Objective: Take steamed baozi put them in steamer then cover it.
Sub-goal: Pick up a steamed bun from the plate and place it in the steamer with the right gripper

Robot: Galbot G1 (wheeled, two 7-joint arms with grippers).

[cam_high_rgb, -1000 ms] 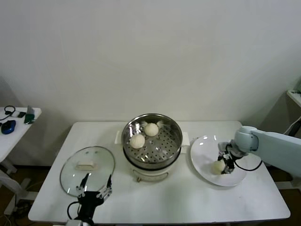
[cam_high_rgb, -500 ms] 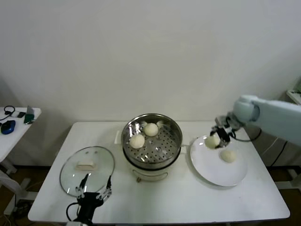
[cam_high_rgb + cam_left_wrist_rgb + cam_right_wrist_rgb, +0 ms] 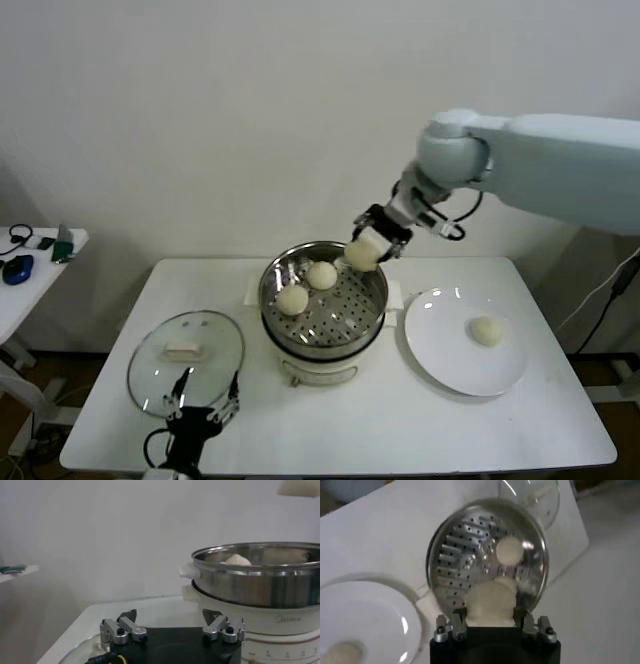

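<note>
**Baozi: two in the pot, a third on its way, one left on the plate**

Table point(image 3: 330, 440) first: it carries everything, with the steamer point(image 3: 323, 300) at its middle, the white plate point(image 3: 440, 355) toward its right edge and the glass cover point(image 3: 186, 362) lying flat near its front left corner.

Inside the steamer, two baozi point(image 3: 321, 275) point(image 3: 292, 299) sit on the perforated tray, toward the pot's left and far side; the rest of the tray is bare. A third baozi point(image 3: 361, 253) hangs above the steamer's far right rim, pinched between the narrowed fingers of the right gripper point(image 3: 366, 250). The right wrist view shows the bun filling the gap between the jaws, with the tray directly below. The fourth baozi point(image 3: 486, 331) lies alone on the plate, right of its middle.

The left gripper point(image 3: 200, 415) waits spread wide at the table's front left edge, just beside the near rim of the cover and touching nothing.

By my reckoning the task is about half done: the held bun needs lowering and releasing onto the open part of the tray, the plate's last bun needs fetching, and the cover, not yet lifted, goes on last.
</note>
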